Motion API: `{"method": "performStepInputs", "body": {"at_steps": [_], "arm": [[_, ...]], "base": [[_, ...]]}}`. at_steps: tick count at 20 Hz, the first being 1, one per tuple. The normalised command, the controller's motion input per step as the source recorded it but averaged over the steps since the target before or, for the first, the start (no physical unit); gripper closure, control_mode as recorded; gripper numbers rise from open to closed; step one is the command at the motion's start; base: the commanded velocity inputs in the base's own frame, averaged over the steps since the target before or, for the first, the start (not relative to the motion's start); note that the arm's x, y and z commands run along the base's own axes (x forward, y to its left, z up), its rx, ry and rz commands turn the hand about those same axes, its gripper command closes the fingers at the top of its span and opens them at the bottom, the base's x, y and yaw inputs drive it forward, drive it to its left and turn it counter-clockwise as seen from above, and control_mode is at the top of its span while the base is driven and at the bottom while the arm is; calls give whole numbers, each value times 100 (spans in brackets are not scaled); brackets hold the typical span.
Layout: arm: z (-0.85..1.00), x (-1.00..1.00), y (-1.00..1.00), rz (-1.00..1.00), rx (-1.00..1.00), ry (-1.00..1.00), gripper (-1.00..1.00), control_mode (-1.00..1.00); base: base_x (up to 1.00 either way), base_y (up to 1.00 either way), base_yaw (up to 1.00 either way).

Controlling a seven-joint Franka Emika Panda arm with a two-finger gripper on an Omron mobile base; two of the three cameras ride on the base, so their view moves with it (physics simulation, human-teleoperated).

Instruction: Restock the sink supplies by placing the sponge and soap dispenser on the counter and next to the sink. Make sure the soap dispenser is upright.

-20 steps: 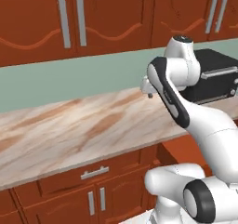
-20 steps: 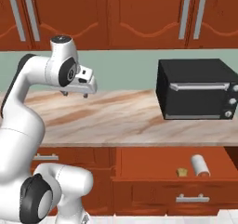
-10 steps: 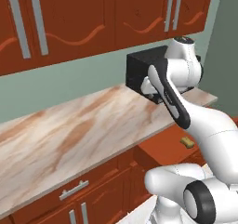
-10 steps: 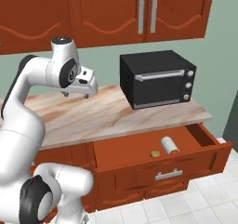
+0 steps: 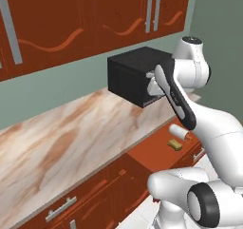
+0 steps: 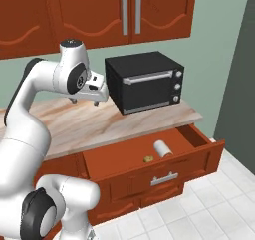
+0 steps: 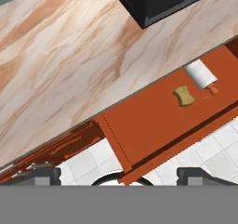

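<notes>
The tan sponge (image 7: 184, 96) lies on the floor of an open wooden drawer (image 7: 148, 125) under the counter (image 7: 69, 56). Beside it the white soap dispenser (image 7: 201, 74) lies on its side, orange pump toward the drawer front. Both also show in the right base view, sponge (image 6: 148, 159) and soap dispenser (image 6: 163, 148), and the sponge (image 5: 174, 144) shows in the left base view. My gripper (image 6: 84, 102) hangs open and empty above the counter (image 6: 99, 124), left of the drawer (image 6: 149, 177). Its fingertips (image 7: 44, 174) stand wide apart. The sink is out of view.
A black toaster oven (image 6: 144, 82) stands on the counter's right end, close to my hand. Reddish-brown upper cabinets (image 6: 124, 10) hang above. The pulled-out drawer juts over the white tiled floor (image 6: 214, 209). A dark wall edge (image 6: 239, 84) stands at the far right.
The whole picture has shifted as the base moved: the toaster oven and the open drawer have slid toward the middle of both base views. The arm holds its pose, the gripper stays open.
</notes>
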Motion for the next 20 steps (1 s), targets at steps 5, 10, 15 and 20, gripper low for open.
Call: {"method": "performStepInputs", "body": {"at_steps": [5, 10, 15, 20], "arm": [[0, 0, 0, 0, 0, 0, -100, 100], [0, 0, 0, 0, 0, 0, -100, 100], [0, 0, 0, 0, 0, 0, -100, 100], [0, 0, 0, 0, 0, 0, -100, 100]], "base": [[19, 71, -18], [16, 51, -18], [13, 28, -13], [31, 42, -9]]}}
